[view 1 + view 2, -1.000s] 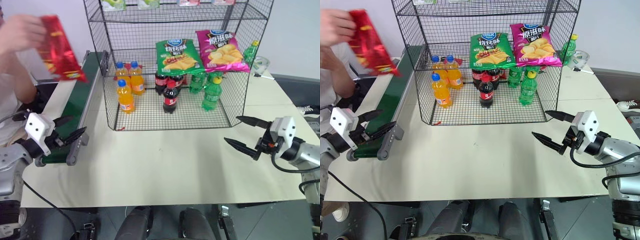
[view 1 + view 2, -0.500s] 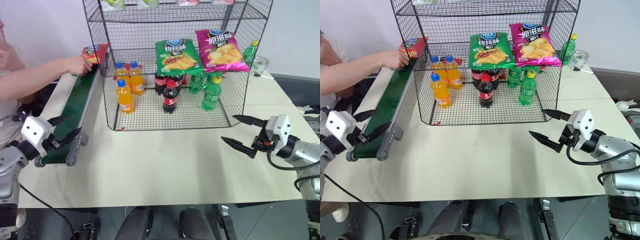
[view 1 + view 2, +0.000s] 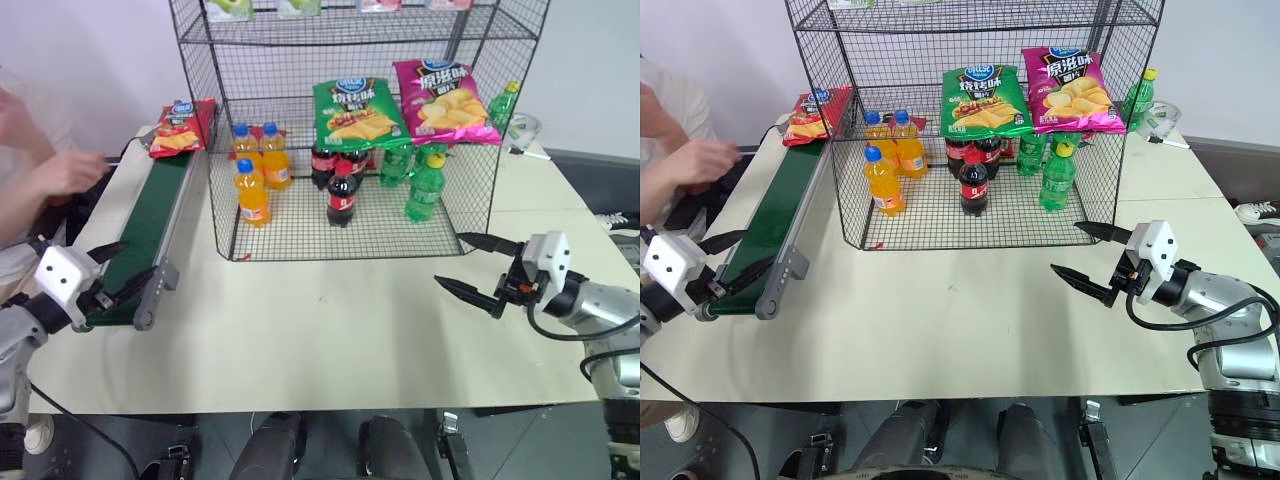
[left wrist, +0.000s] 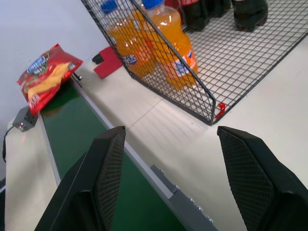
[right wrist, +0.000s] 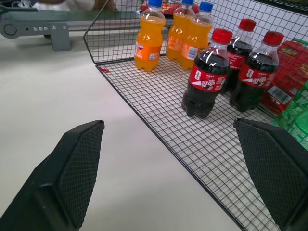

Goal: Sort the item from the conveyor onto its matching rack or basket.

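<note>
While the red bag [image 3: 177, 127] lies at the belt's [image 3: 150, 222] far end, upper left, both your grippers [image 3: 112, 271] [image 3: 477, 270] are open and empty. Expect light, crinkly, slippery foil; pinch an edge seam gently.

Red chip bag waiting at the conveyor's far end

The red chip bag [image 3: 812, 104] lies on the conveyor [image 3: 770, 225] beside the rack [image 3: 970, 120]. My left gripper [image 3: 728, 256] hangs at the belt's near end, my right gripper [image 3: 1087, 254] over the counter [image 3: 960, 310], both jaws open and empty.
</note>
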`<state>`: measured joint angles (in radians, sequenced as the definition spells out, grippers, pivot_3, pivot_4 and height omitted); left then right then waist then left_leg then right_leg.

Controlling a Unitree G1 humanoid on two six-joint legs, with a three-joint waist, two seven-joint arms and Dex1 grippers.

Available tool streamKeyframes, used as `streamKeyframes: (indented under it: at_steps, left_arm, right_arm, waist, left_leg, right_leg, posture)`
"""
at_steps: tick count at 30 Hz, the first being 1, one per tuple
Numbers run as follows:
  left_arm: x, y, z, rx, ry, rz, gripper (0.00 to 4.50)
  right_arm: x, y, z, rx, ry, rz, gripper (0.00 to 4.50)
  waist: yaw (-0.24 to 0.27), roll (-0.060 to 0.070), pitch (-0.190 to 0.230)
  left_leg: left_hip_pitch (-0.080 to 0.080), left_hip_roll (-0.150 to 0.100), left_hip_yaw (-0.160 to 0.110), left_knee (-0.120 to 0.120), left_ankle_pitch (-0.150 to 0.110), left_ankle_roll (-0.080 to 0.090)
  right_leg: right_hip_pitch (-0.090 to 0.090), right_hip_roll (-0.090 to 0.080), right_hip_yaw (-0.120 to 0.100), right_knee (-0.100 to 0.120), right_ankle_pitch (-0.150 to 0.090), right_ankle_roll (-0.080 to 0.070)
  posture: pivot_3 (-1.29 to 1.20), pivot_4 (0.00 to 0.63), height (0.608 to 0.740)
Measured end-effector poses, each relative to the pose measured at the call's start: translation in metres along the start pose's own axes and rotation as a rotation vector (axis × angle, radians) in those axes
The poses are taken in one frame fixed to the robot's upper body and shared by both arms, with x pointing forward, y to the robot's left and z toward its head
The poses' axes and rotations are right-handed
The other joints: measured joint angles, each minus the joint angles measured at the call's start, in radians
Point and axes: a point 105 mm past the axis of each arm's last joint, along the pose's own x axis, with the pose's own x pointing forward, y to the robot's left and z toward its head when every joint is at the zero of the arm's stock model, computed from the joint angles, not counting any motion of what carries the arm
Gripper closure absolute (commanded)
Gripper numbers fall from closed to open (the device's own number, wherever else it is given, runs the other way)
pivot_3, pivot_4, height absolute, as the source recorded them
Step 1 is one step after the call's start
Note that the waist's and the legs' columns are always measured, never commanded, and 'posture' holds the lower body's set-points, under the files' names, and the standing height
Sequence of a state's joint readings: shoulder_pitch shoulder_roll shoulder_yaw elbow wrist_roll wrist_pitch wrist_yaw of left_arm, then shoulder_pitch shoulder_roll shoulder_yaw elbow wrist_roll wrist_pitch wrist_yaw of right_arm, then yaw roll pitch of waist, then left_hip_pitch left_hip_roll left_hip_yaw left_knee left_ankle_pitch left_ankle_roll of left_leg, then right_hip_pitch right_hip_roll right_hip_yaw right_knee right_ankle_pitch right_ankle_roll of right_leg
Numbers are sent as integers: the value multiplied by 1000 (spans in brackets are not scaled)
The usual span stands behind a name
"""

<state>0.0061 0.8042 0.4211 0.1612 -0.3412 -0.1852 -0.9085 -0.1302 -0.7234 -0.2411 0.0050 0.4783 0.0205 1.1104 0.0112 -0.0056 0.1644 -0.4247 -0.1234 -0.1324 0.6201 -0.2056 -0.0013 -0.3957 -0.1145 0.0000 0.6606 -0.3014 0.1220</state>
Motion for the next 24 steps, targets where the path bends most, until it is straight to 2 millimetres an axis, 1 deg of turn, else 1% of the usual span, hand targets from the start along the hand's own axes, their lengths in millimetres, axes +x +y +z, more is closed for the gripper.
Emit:
streamKeyframes:
  at_steps: [5, 8, 13, 15, 17, 19, 21, 24]
  left_arm:
    - [-5, -3, -1, 4, 8, 7, 1324]
    - [-12, -4, -4, 39, 21, 26, 1324]
    - [-23, -3, 1, 297, 23, 81, 1324]
    - [-33, -1, -1, 437, 52, 99, 1324]
    - [-45, -4, -8, 562, 99, 94, 1324]
    - [-58, -11, -18, 668, 149, 71, 1324]
    - [-72, -18, -29, 743, 183, 56, 1324]
    - [-88, -19, -31, 839, 205, 69, 1324]
  right_arm:
    - [3, 2, -1, 21, -2, 5, 0]
    - [9, 10, 3, 23, -13, 48, 0]
    - [24, 38, 18, 81, -87, 201, 0]
    - [28, 48, 22, 96, -97, 259, 0]
    - [32, 55, 21, 107, -101, 297, 0]
    - [37, 60, 19, 108, -97, 321, 0]
    - [43, 58, 16, 111, -98, 322, 0]
    - [47, 53, 17, 109, -106, 315, 0]
  waist:
    - [-2, 0, 0]
    - [-3, 0, 0]
    - [1, 0, 0]
    - [0, 0, 0]
    - [-2, 0, 0]
    - [-3, 0, 0]
    - [0, 0, 0]
    - [2, -1, 0]
  left_leg:
    - [0, 0, 0, -1, 0, 0]
    - [0, 0, 0, -3, 0, 0]
    - [0, 0, 0, -4, 0, 0]
    - [0, 0, 0, -5, 0, 0]
    - [0, 0, 1, -6, 0, 0]
    - [0, 0, 1, -7, 0, 0]
    - [0, 0, 1, -8, 0, 0]
    - [0, 0, 1, -7, -1, 0]
  right_leg:
    - [0, 0, 0, 0, 0, 0]
    - [0, 0, 0, -1, 0, 0]
    - [0, -1, 0, -3, 0, 0]
    - [0, -1, 0, -6, 0, 0]
    - [0, -1, 0, -9, 0, -1]
    - [0, -1, 0, -10, 0, 0]
    - [0, -1, 0, -11, 1, 1]
    - [0, 0, -1, -10, 1, 2]
  posture:
    - [0, 150, 740]
    - [0, 150, 740]
    - [0, 150, 740]
    - [0, 150, 740]
    - [0, 150, 740]
    - [0, 150, 740]
    - [0, 150, 740]
    - [0, 150, 740]
